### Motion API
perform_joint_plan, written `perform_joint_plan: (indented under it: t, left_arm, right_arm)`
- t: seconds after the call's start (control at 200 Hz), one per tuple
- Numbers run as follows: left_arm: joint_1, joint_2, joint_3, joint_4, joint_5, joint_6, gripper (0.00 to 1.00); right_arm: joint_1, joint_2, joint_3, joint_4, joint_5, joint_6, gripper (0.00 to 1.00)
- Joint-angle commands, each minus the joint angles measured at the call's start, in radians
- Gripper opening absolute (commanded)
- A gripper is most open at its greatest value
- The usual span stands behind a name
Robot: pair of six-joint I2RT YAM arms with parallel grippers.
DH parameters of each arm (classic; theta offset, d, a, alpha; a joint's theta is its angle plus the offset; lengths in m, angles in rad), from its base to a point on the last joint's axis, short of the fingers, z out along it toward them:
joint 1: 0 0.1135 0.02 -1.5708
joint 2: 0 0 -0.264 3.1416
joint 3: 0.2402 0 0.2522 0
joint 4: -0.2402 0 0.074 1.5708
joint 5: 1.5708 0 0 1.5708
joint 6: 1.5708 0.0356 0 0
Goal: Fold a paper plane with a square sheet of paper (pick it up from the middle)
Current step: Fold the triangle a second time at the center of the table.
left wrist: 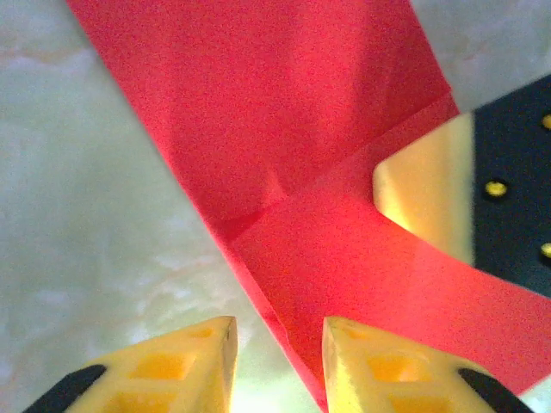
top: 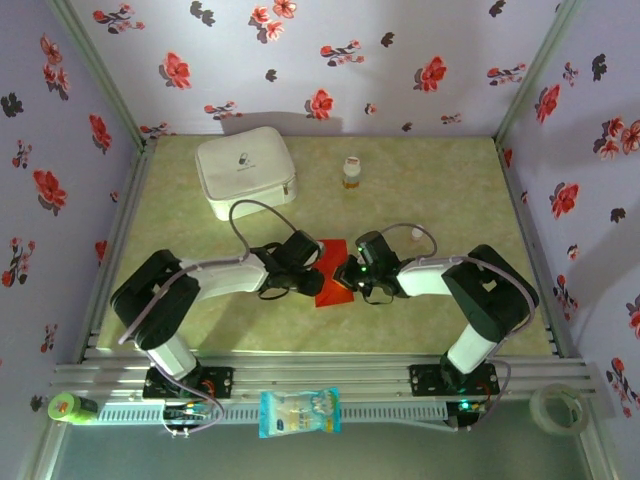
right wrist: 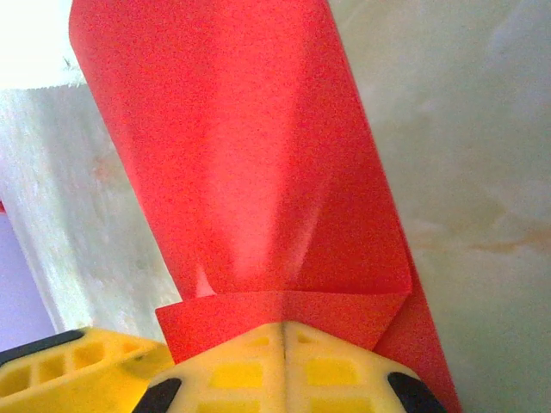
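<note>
The square sheet of paper (top: 333, 286) is bright red, creased and partly folded, and lies at the table's centre between both grippers. In the left wrist view the paper (left wrist: 284, 129) shows a crossing crease. My left gripper (left wrist: 277, 331) is open, and the sheet's near edge runs down by its right fingertip (left wrist: 362, 361). In the right wrist view my right gripper (right wrist: 284, 329) is shut on a folded-over edge of the paper (right wrist: 241, 155), which rises and curves away from the tips. From above, the left gripper (top: 312, 266) and right gripper (top: 352, 272) face each other across the sheet.
A white zip case (top: 245, 170) sits at the back left, with a small bottle (top: 351, 173) to its right. A blue-and-white snack packet (top: 299, 412), a green object (top: 68, 406) and a tape roll (top: 556, 407) lie along the near rail. Patterned walls enclose three sides.
</note>
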State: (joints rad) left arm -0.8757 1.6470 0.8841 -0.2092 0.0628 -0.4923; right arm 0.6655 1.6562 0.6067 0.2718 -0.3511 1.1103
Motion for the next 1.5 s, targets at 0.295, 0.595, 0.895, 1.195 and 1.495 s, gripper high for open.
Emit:
perform_joint_plan:
  t: [0.295,0.595,0.895,1.195,1.495]
  left_arm:
    - [0.004,-0.146,0.000,0.037,0.204,-0.203,0.08]
    - [-0.005,-0.038,-0.024,0.182,0.328,-0.300,0.00]
    - [-0.006,0.056,-0.026,0.191,0.347,-0.296,0.00]
    - [-0.007,0.096,-0.034,0.187,0.313,-0.281,0.00]
    - [-0.006,0.105,-0.088,0.210,0.301,-0.294,0.00]
  right_arm:
    - [-0.003,0.031,-0.028,-0.108,0.068,0.002,0.00]
    - [-0.003,0.027,-0.023,-0.119,0.069,0.002,0.00]
    - [-0.003,0.025,-0.018,-0.126,0.071,0.002,0.00]
    - [-0.003,0.028,-0.016,-0.129,0.068,0.000,0.00]
    - [-0.003,0.031,-0.015,-0.136,0.066,-0.004,0.00]
